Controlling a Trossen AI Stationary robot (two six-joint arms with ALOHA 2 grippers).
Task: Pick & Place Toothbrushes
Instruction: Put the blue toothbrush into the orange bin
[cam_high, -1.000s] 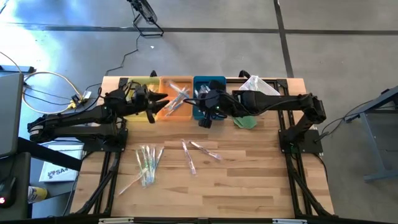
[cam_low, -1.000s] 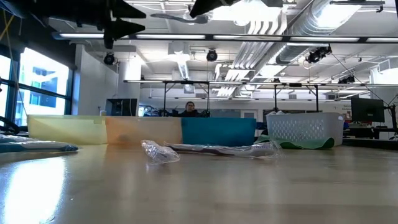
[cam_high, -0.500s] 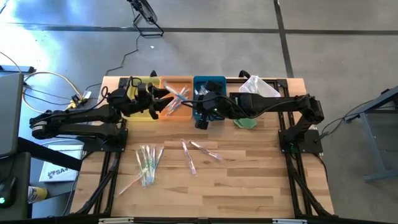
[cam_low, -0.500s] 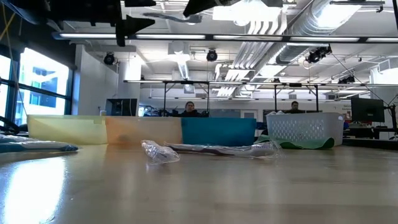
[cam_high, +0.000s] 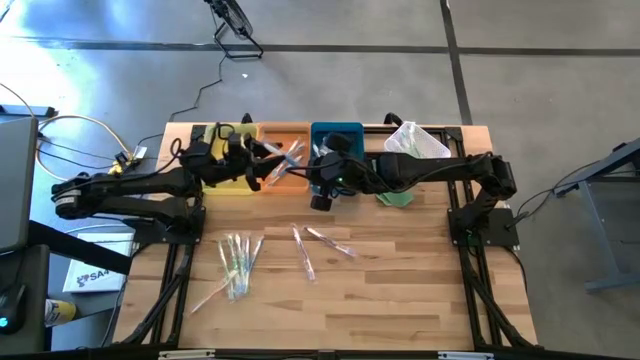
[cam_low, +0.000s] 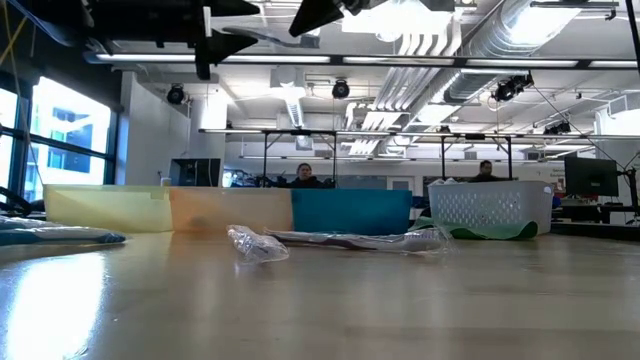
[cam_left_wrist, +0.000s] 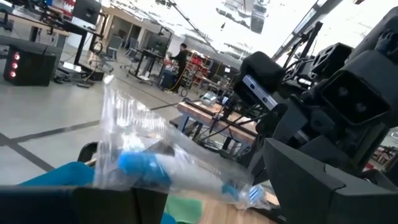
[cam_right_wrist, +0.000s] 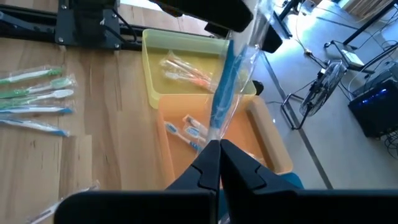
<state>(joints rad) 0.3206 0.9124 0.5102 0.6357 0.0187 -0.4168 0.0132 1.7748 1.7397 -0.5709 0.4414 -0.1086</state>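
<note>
A blue-handled toothbrush (cam_right_wrist: 222, 87) in a clear wrapper spans between my two grippers, in the air above the orange tray (cam_high: 285, 180). My left gripper (cam_high: 262, 160) is part open around one end and my right gripper (cam_high: 305, 168) is shut on the other. The left wrist view shows the same toothbrush (cam_left_wrist: 155, 171) running toward the right gripper. More wrapped toothbrushes lie flat on the table: a green, white and blue bunch (cam_high: 235, 262) and a pair (cam_high: 315, 245). Others lie in the yellow tray (cam_right_wrist: 186, 62) and the orange tray (cam_right_wrist: 186, 127). My left gripper has the toothbrush's blue handle end (cam_left_wrist: 140, 177) between its two part-open fingers. The toothbrush is lifted clear and reaches away from the fingers toward the right gripper. My right gripper pinches the wrapper's opposite end (cam_right_wrist: 214, 138) at the tips of its shut fingers (cam_right_wrist: 208, 163). The fingers lie along the toothbrush, which stretches away to the left gripper (cam_right_wrist: 230, 25) above the trays.
Yellow (cam_high: 228, 178), orange and blue (cam_high: 340, 135) trays stand side by side at the table's far edge. A white mesh basket (cam_high: 415, 140) and a green item (cam_high: 395, 197) sit right of them. The low view shows a wrapped toothbrush (cam_low: 340, 240) on the table.
Both grippers have closed in on each other above the orange tray: the right one has moved toward the table's left, the left one toward the right and a little farther back. The blue toothbrush now bridges the two.
</note>
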